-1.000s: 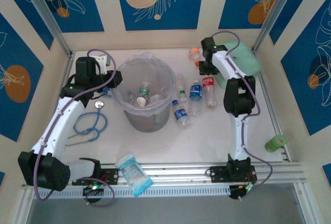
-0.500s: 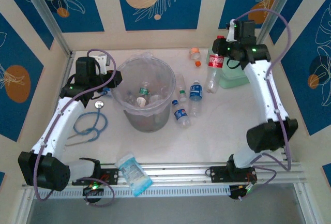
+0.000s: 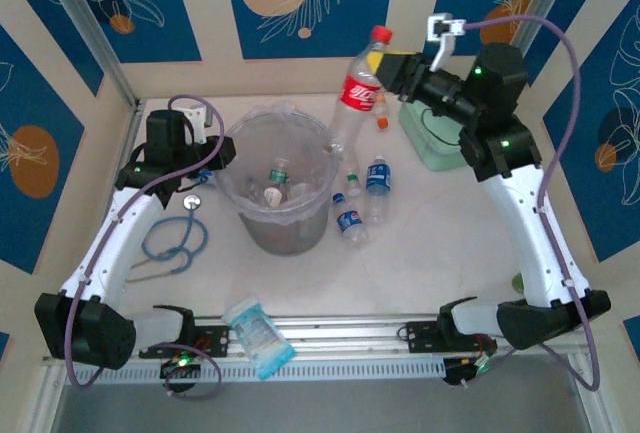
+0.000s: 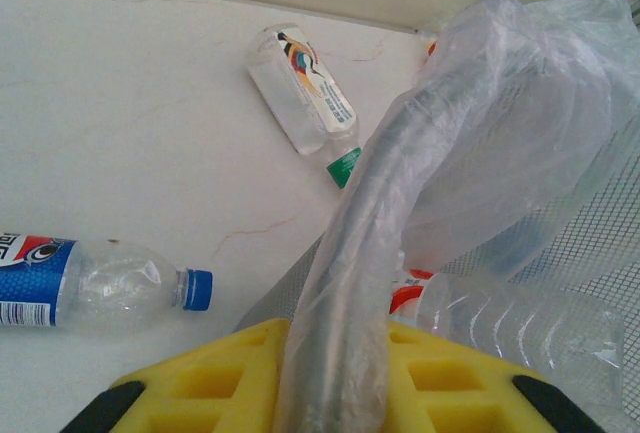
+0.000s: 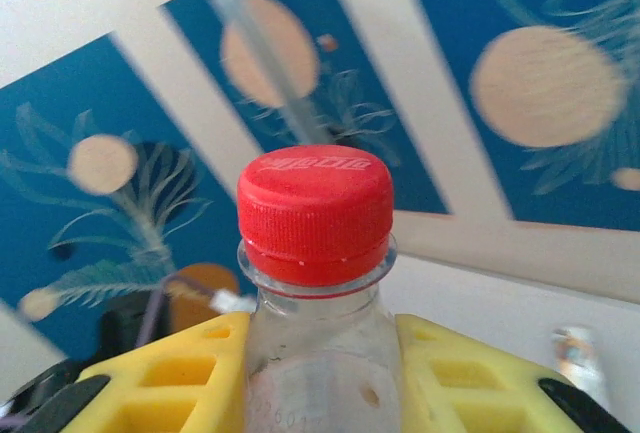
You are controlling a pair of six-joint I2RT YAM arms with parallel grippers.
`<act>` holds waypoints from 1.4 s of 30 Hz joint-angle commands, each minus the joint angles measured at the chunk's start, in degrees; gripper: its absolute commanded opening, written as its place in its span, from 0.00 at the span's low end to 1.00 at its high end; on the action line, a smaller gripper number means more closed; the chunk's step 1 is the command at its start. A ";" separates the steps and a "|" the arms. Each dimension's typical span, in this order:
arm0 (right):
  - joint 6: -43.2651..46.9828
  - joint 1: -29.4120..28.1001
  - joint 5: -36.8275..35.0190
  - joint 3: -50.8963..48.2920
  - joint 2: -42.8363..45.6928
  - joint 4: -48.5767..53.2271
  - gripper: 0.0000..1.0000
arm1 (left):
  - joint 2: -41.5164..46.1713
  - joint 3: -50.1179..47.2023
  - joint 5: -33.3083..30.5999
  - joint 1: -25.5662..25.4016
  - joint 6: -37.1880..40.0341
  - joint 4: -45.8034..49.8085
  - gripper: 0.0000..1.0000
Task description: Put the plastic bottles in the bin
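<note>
Jaws of the right gripper [image 5: 320,373] pinch a red-capped bottle [image 3: 358,96] just under its neck, with the cap poking out above the yellow pads. The bottle hangs tilted in the air, its base near the far right rim of the bin [image 3: 232,143]. The left gripper [image 3: 216,155] is clamped on the bin's left rim and bag [image 4: 500,143]. Other bottles [image 3: 377,177] lie on the table [image 3: 420,243] just right of the bin, and a few lie inside it.

Bright even light, faint shadows, blurry right-wrist background.

Red-cap btl [image 3: 358,93] tilted midair by grey bin [image 3: 290,233]; other btls [image 3: 350,221] lie beside.
</note>
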State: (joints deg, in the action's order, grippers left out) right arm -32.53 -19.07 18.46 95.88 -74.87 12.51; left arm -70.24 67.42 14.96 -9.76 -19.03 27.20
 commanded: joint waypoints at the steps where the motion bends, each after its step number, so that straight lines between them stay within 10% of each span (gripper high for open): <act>1: 2.98 -5.51 3.16 -0.34 -2.21 -5.92 0.00 | -0.11 -1.06 -1.26 0.82 1.53 1.45 0.24; 23: 20.09 -28.56 -17.65 -8.70 -15.70 -4.10 0.00 | 0.12 -1.18 -1.59 0.71 1.42 1.30 0.24; 42: 17.33 -30.06 -23.70 -6.61 -31.74 11.75 0.00 | 0.00 -1.02 -1.87 0.72 1.70 1.63 0.24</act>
State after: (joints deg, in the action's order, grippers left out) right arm -13.50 -48.16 -6.31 88.27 -104.57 18.70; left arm -70.22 67.42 14.85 -9.93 -19.05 26.61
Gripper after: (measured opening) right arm 0.308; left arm 0.243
